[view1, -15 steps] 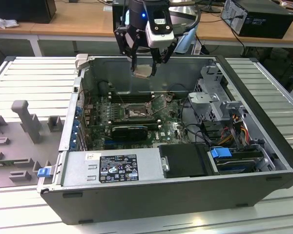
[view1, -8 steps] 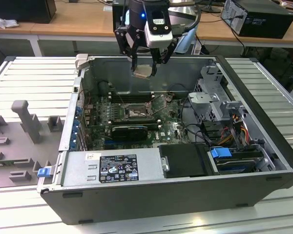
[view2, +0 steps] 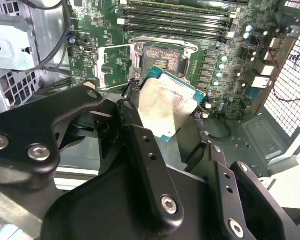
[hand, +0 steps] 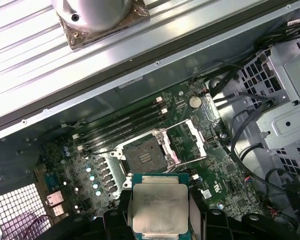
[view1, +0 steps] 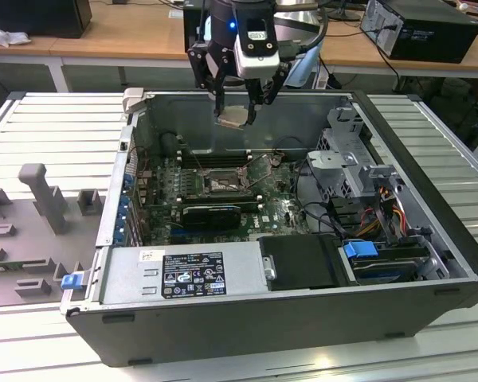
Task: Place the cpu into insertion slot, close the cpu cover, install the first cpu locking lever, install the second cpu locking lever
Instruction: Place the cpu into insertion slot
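**CPU aloft over open case, socket waiting**

We found the gripper (view1: 235,114) clenched on the cpu (view1: 231,118), one finger (hand: 112,220) on each of two opposite edges. The chip's pale metal face showed between the fingers in both wrist views (hand: 160,207). The chip hung in the air, clear of everything. In the exterior view it sat high over the middle of the case (view1: 247,314), near the far wall and well above the board (view1: 279,211). It did not look quite level there, one corner sitting a little low.

The slot (hand: 145,155) lay bare near the board's middle, just beside the memory slots (view1: 211,159). Its cover (view2: 115,47) was swung open to one side. The chip was well apart from the slot and not over it squarely, as far as we could judge.

Handling, as we judged it:
- Light, stiff and thin, so it needs little force to carry.
- Smooth metal lid and narrow edges, so it may slip or twist in a pinch.
- Fragile underside and fragile socket contacts, so it should not be dragged or dropped in crooked.
- The edges were the right place to hold, and that was where the fingers sat.

The arm came down from above, wrist pointing roughly straight down and fingers hanging below it over the case.
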### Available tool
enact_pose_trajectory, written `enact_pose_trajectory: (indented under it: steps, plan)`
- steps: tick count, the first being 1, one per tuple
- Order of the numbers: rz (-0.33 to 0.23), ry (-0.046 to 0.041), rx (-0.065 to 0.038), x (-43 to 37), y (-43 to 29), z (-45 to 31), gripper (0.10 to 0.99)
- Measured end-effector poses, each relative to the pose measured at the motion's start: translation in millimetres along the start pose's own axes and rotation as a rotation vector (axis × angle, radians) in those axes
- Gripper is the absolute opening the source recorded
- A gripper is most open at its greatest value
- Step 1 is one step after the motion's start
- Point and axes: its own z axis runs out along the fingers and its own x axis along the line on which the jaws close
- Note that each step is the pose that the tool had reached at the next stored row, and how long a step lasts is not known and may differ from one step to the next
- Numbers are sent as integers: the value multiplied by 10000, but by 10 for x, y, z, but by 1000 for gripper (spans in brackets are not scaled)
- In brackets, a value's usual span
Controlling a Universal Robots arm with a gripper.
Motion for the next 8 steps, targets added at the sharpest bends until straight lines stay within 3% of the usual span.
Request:
enact_pose_trajectory:
  steps: [8]
  plan:
    - [453, -40, -9, 0, 0, 2, 537]
